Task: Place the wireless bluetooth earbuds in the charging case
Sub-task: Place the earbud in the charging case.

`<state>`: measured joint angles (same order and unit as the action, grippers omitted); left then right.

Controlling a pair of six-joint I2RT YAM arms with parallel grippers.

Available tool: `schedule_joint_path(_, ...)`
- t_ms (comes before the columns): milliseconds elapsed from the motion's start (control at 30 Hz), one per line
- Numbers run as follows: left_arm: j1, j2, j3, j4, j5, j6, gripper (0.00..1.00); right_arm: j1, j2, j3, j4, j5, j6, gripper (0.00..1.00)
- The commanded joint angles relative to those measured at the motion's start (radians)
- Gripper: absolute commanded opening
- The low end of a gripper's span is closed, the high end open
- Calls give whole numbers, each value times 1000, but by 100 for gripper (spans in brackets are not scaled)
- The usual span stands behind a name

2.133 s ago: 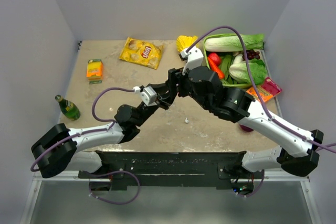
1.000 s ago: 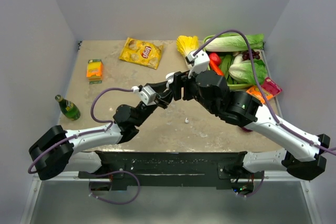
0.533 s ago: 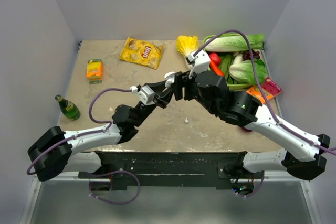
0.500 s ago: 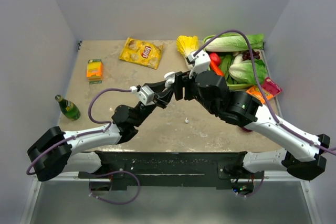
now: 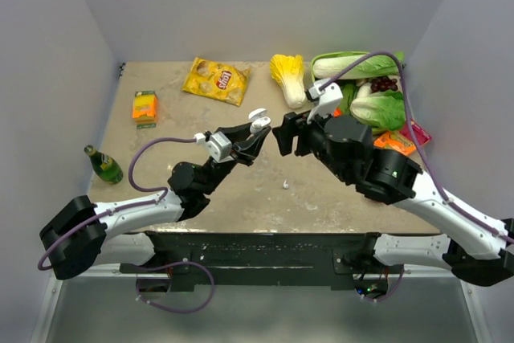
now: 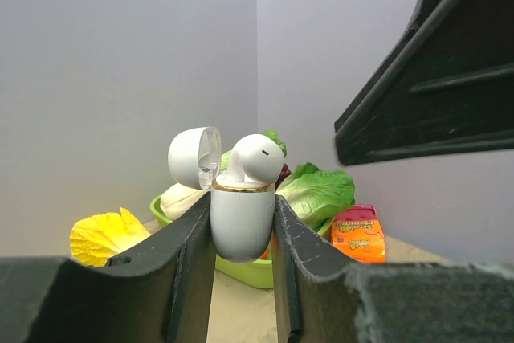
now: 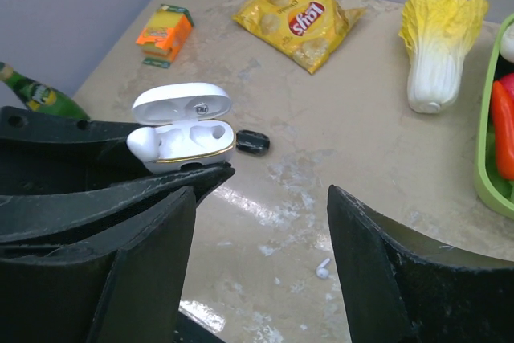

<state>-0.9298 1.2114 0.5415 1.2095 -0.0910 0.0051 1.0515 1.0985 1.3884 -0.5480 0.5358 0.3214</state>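
My left gripper [image 6: 243,234] is shut on the white charging case [image 6: 241,218], holding it upright in the air with its lid [image 6: 195,158] swung open. One white earbud [image 6: 255,158] sits in a slot of the case, its head sticking out above the gold rim. In the right wrist view the case [image 7: 183,136] shows that earbud [image 7: 144,142] on one side and an empty slot beside it. Another white earbud [image 7: 323,268] lies on the table [image 5: 241,190] below. My right gripper [image 5: 285,139] hangs open just right of the case, holding nothing.
A small black fingertip of my left gripper shows beside the case. A chip bag [image 5: 215,80], an orange box [image 5: 144,106] and a green bottle [image 5: 104,166] lie to the left. A yellow cabbage [image 5: 287,70], a green basket [image 6: 240,270] of vegetables and an orange packet [image 6: 358,234] are at the back right.
My right gripper has pulled back to the right, away from the case. The left gripper with the case has risen slightly.
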Motion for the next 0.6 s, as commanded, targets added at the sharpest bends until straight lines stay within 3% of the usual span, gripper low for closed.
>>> schedule_joint_path(0, -1, -19, -3, 64, 7, 21, 0, -2, -69, -25, 137, -111, -44, 70)
schedule_joint_path(233, -1, -16, 0, 58, 10, 21, 0, -4, -36, -8, 158, -158, -59, 78)
schedule_joint_path(567, -1, -10, -2, 53, 30, 18, 0, -4, 27, 24, 160, -126, -64, 79)
